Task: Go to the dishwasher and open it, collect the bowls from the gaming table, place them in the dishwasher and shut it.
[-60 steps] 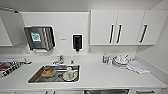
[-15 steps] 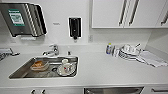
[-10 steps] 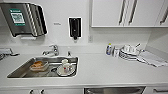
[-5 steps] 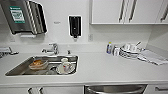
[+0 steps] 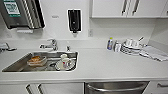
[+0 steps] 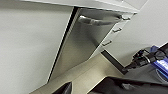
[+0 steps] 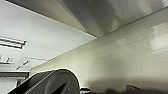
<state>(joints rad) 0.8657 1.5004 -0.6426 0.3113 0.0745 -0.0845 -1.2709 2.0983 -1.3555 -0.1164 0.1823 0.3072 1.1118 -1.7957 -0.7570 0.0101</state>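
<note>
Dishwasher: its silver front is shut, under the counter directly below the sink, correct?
Not quite. The dishwasher is shut under the counter, but in the head view it sits to the right of the sink, not directly below it.

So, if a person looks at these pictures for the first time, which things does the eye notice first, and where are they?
The steel sink set in the white counter draws the eye first; it holds a mug on a plate and a bowl of food. Next comes the dishwasher, its brushed silver front shut, below the counter to the right of the sink. A stack of plates with cups stands at the back right of the counter.
</note>
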